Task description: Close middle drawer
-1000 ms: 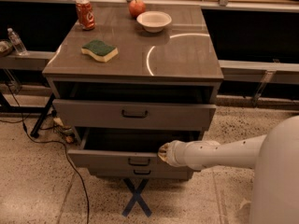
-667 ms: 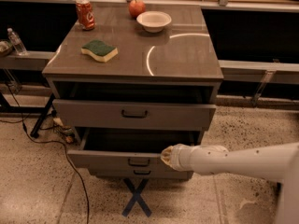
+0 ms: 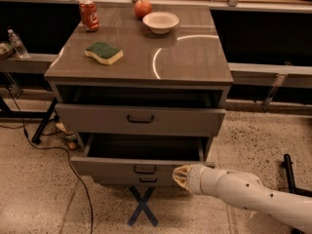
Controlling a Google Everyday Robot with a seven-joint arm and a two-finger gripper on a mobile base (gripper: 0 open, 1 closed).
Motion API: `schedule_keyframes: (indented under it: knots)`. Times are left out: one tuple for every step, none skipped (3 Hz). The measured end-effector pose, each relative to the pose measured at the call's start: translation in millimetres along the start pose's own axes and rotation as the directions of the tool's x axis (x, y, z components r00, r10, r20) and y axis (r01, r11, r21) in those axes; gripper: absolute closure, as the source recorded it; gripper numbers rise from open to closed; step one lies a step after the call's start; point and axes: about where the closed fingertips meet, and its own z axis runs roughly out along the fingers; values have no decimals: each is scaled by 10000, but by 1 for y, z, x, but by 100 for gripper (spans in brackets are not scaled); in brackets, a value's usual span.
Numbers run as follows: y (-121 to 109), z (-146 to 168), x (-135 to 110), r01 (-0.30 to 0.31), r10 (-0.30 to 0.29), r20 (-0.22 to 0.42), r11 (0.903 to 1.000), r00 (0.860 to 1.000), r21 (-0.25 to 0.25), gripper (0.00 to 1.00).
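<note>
Since a moment ago my white arm is slanting lower, and my gripper is sitting slightly further right and lower, at the front of the wide grey flat-fronted middle drawer, just right of its small dark centre handle; it is clenched. That drawer is still standing pulled well out. Above, a red soda can, a red apple, a white bowl and a green-and-yellow sponge are resting on the glossy grey surface.
</note>
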Motion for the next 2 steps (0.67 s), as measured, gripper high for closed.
schedule_keyframes:
  knots:
    - [0, 0, 2, -33, 33, -25, 10000, 10000, 26, 100]
    - [-7, 6, 12, -259, 277, -332, 9982, 9991, 533, 100]
